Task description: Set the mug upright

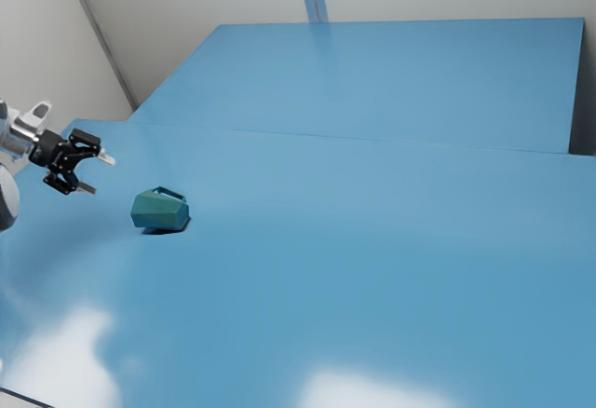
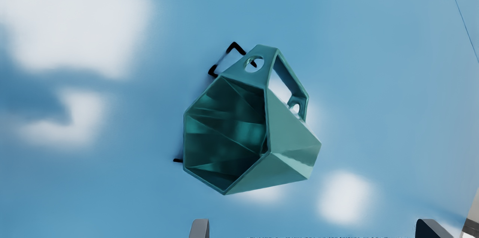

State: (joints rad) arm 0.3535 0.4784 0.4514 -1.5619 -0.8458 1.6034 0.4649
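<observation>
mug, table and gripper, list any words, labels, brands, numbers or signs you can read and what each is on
There are none to read: I see no word, label, brand, number or sign on the teal mug, the blue table or the black gripper.

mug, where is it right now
In the exterior view, the mug lies on its side on the blue table, toward the exterior view's left, just beyond the open end effector and not touching it.
</observation>
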